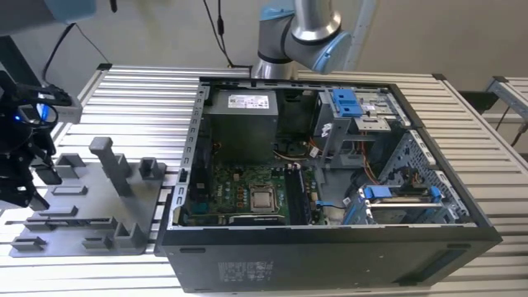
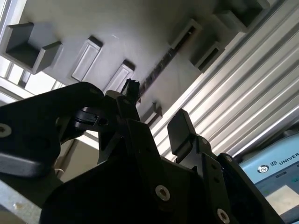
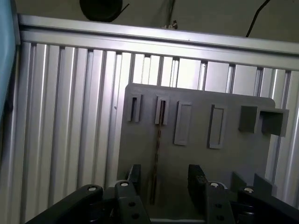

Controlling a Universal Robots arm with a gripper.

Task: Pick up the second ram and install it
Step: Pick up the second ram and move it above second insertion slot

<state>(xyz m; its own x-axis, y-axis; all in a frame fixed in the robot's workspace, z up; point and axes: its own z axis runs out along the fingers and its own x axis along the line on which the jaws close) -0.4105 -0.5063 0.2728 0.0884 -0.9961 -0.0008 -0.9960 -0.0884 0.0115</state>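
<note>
We find the gripper [image 3: 164, 176] released, jaws apart over the second ram [image 3: 158, 144] standing edge-on on the grey fixture plate [image 3: 233, 154] — light, stiff, fragile, we judge — best pinched across its flat faces.

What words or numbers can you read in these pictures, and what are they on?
Power supply label: print too small to read.
Sticker on the computer case's outer wall: print too small to read.
Light blue box, in the second wrist view: a logo and letters cut off at the edge; it is a brand mark, so not read out.
Grey holder plate: no text.
</note>
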